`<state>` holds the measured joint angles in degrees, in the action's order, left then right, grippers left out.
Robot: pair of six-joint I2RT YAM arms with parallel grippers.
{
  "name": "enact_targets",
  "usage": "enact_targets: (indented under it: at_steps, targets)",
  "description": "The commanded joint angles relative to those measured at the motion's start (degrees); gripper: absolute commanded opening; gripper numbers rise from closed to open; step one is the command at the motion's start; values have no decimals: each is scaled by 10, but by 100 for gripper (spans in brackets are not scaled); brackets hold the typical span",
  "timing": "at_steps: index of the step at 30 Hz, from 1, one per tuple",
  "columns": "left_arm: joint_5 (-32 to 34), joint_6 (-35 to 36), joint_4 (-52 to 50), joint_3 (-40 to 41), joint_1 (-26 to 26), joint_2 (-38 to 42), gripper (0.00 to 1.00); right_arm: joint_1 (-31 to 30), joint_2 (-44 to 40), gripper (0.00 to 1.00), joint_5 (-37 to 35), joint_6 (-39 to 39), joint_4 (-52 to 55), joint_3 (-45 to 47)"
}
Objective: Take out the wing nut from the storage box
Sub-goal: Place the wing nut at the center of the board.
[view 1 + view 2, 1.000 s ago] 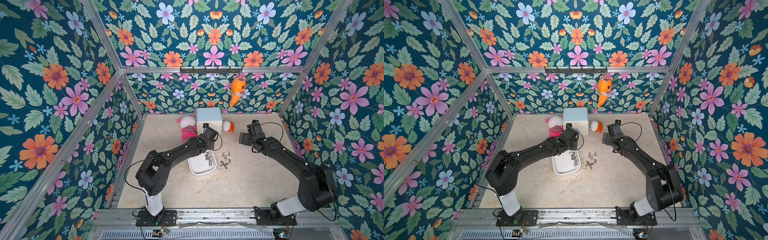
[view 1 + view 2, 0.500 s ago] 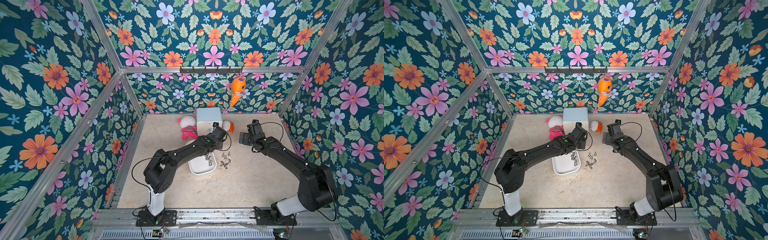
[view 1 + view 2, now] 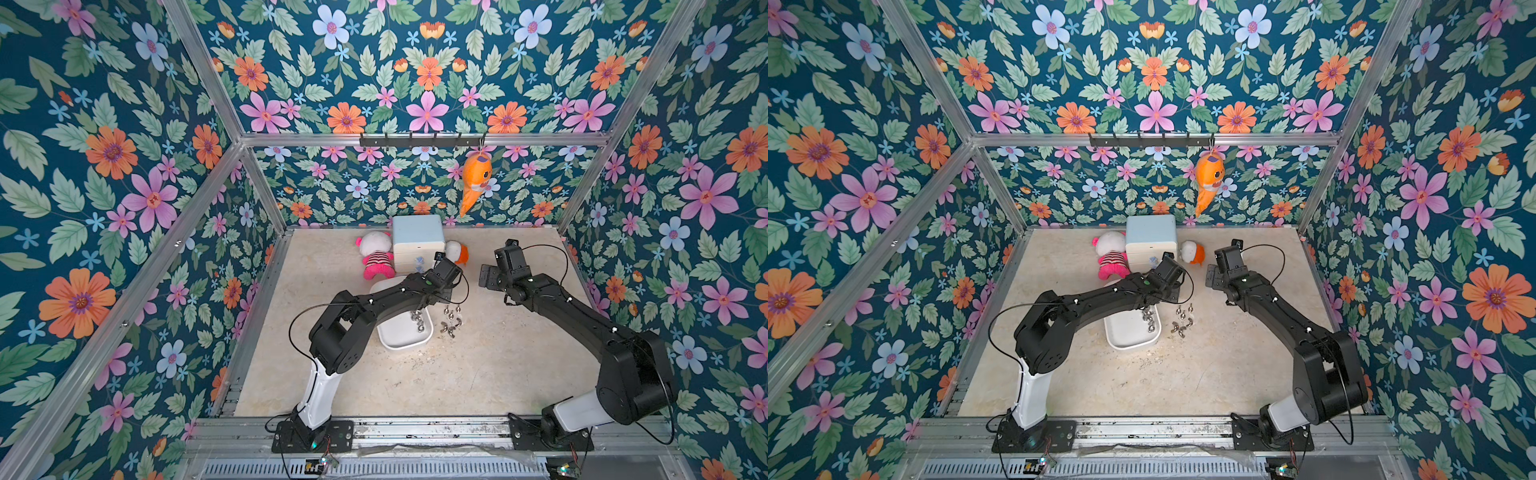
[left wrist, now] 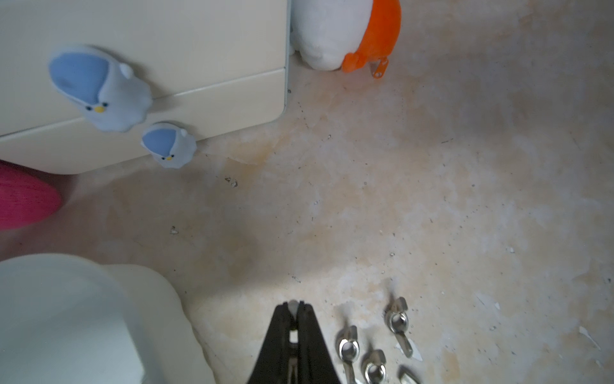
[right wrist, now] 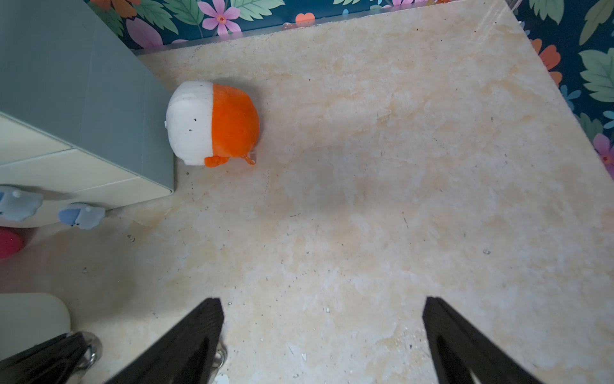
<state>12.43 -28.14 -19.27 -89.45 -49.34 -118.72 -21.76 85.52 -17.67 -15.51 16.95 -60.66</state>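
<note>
The storage box [image 3: 401,338] is a shallow white tray at mid-table, with a few wing nuts [image 3: 417,321] along the middle of its right side. My left gripper [image 4: 293,305] is shut, with a pale metal bit of a wing nut pinched at its tips. It hangs over the bare table just past the box's right rim [image 4: 159,299]. Several loose wing nuts [image 4: 348,345] lie on the table right beside it, also seen in a top view [image 3: 1181,322]. My right gripper [image 5: 322,302] stands open over bare table to the right, holding nothing.
A white drawer cabinet with a pale-blue top [image 3: 417,237] stands at the back. A pink plush [image 3: 376,259] lies to its left and an orange-and-white plush [image 3: 457,252] to its right. An orange fish toy [image 3: 476,178] hangs from the back rail.
My left arm has swung to the right, from over the box's far end to the table beside the loose wing nuts. The right arm has stayed still.
</note>
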Motion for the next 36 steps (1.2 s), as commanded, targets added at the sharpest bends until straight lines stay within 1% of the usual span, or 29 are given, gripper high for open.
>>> enact_targets:
  at_steps: [1, 29, 36]
  targets:
    - [-7, -4, -5, -8, 0, -8, 10, 0, -3, 99, -5, -1, 2, 3]
    - [-25, -10, -30, -44, -13, -80, 10, -1, -9, 99, 0, -4, -6, 19]
    - [-1, -7, -44, -56, -22, -65, 10, -1, -9, 99, 0, -4, -7, 20]
